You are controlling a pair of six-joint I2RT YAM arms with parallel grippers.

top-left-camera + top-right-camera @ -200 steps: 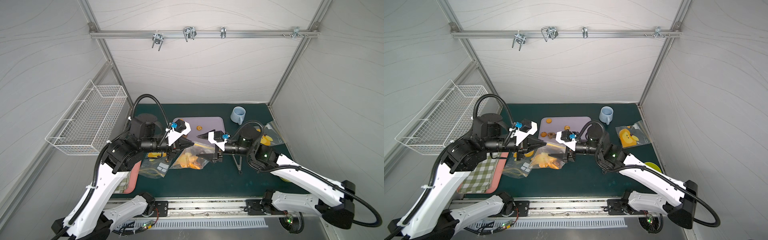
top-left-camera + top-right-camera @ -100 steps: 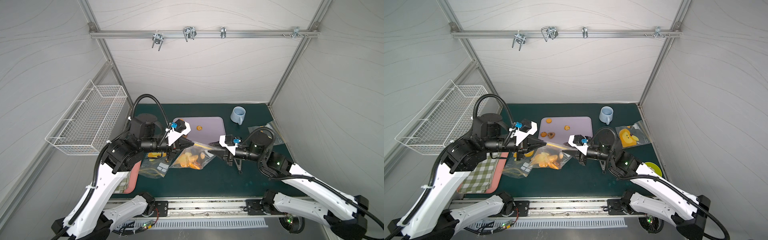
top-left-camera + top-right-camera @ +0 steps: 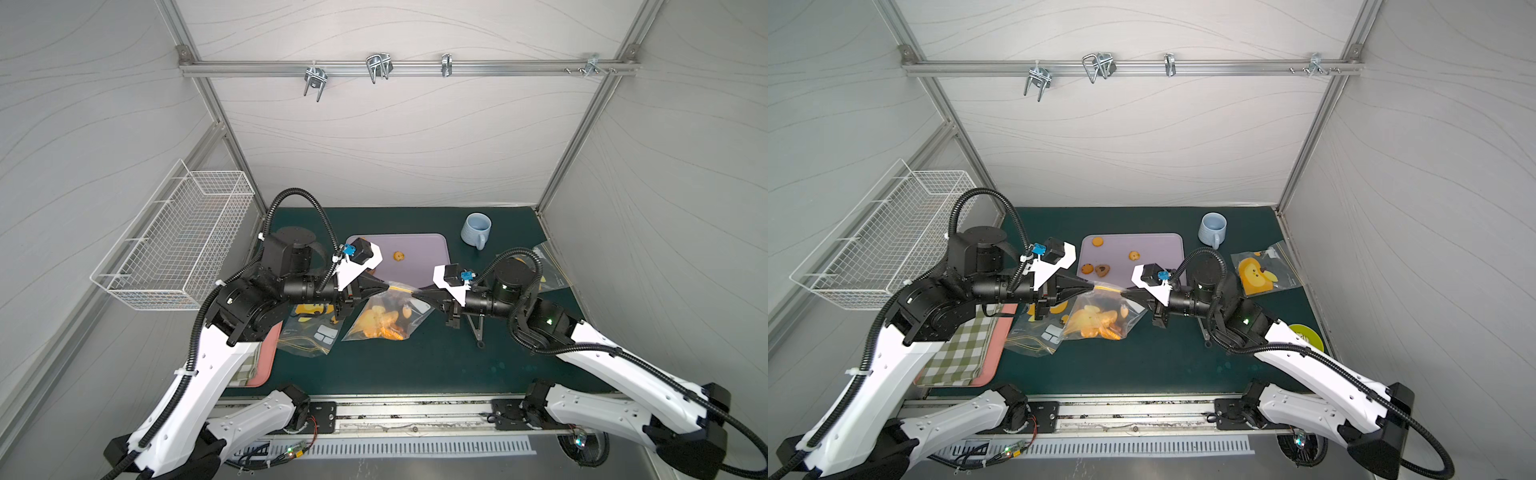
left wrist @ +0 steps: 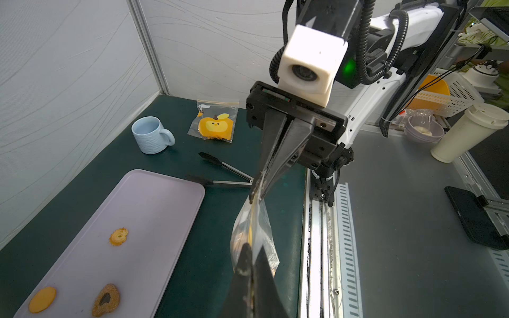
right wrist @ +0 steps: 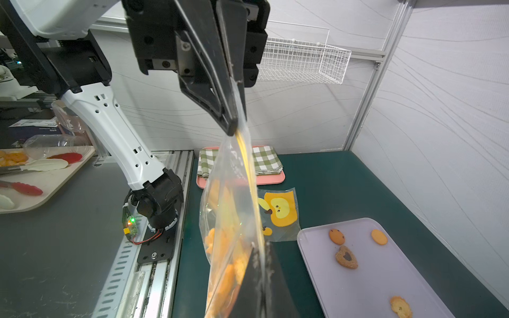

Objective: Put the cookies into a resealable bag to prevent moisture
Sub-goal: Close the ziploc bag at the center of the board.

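The left end effector and right end effector pinch the cookies' bag.

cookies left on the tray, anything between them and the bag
No object lies between the four loose cookies on the tray and the bag, but the left gripper and right gripper pinch its top ends, stretching the mouth flat.

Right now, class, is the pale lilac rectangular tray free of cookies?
No, four cookies lie on the pale lilac rectangular tray, including a brown heart-shaped cookie.
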